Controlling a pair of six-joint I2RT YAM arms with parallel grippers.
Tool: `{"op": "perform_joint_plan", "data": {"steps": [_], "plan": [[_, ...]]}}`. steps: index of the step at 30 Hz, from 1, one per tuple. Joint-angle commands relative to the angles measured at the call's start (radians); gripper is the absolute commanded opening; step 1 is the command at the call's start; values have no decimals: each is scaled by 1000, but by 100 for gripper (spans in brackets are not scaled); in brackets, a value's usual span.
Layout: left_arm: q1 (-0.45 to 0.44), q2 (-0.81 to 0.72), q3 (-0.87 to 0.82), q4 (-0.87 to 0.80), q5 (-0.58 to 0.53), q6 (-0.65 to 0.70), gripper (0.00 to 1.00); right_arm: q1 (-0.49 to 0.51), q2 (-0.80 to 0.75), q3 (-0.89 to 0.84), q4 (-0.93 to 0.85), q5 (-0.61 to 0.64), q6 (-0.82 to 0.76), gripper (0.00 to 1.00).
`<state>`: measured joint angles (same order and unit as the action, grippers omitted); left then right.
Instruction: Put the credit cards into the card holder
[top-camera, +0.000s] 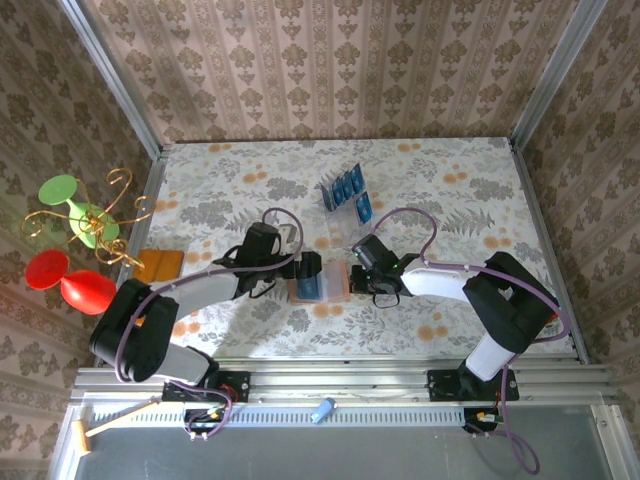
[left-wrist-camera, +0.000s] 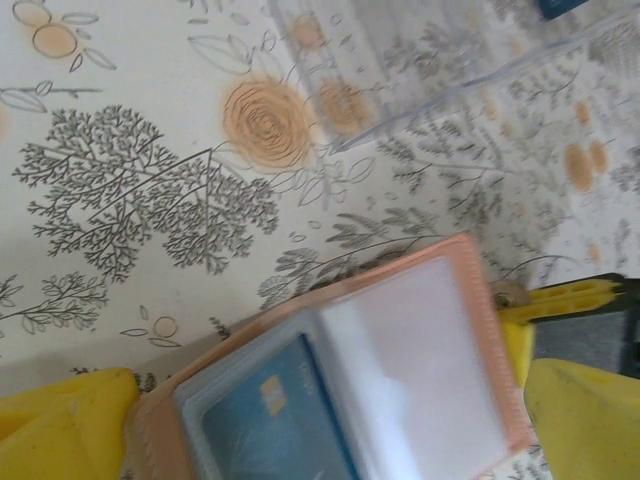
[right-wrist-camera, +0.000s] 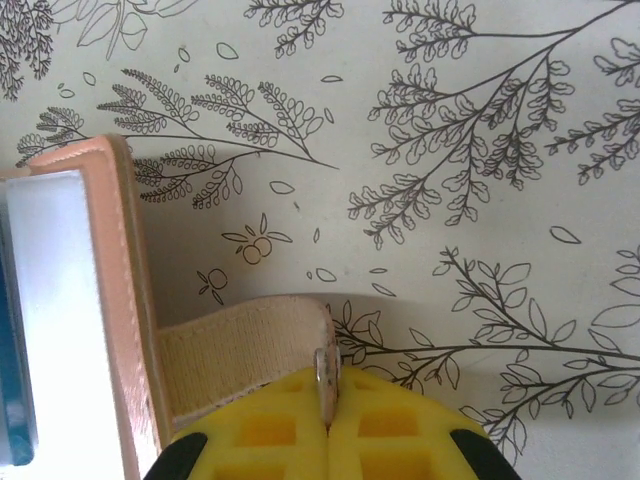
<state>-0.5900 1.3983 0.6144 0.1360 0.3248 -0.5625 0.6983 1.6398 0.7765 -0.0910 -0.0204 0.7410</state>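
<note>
The tan card holder (top-camera: 330, 285) lies open on the floral table between both grippers. One blue credit card (left-wrist-camera: 270, 425) sits inside its clear sleeve, and the sleeve beside it is empty. My left gripper (left-wrist-camera: 320, 405) is open, its yellow fingers (left-wrist-camera: 65, 420) spread to either side of the card holder (left-wrist-camera: 480, 300). My right gripper (right-wrist-camera: 328, 400) is shut on the card holder's strap tab (right-wrist-camera: 250, 350), close to its metal snap. Several more blue credit cards (top-camera: 345, 190) stand in a clear slotted rack (left-wrist-camera: 430, 60) farther back.
A flat orange-brown square (top-camera: 160, 265) lies at the table's left edge. Beyond that edge are red balloons (top-camera: 75, 285), a green one (top-camera: 62, 190) and a gold wire stand. Metal frame posts and patterned walls enclose the table.
</note>
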Motion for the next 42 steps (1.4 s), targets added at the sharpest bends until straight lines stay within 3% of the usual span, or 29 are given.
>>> {"op": "perform_joint_plan", "data": {"steps": [1, 9, 20, 26, 31, 35, 42], "plan": [[-18, -39, -11, 60, 38, -57, 100, 0, 24, -10, 30, -24, 23, 0], [-101, -13, 3, 151, 12, -125, 100, 0, 48, -12, 58, -36, 36, 0], [-183, 148, 28, 253, -46, -181, 100, 0, 35, -34, 77, -37, 56, 0], [-187, 214, 17, 290, -65, -203, 100, -4, -42, -55, 49, -27, 60, 26], [-184, 221, 10, 288, -75, -200, 100, -8, -162, -81, -2, -8, 59, 32], [-179, 198, 18, 266, -72, -192, 100, -8, -257, -116, -22, -6, 66, 31], [-167, 150, 47, 194, -70, -166, 100, 12, -344, -164, 100, -89, 100, 11]]}}
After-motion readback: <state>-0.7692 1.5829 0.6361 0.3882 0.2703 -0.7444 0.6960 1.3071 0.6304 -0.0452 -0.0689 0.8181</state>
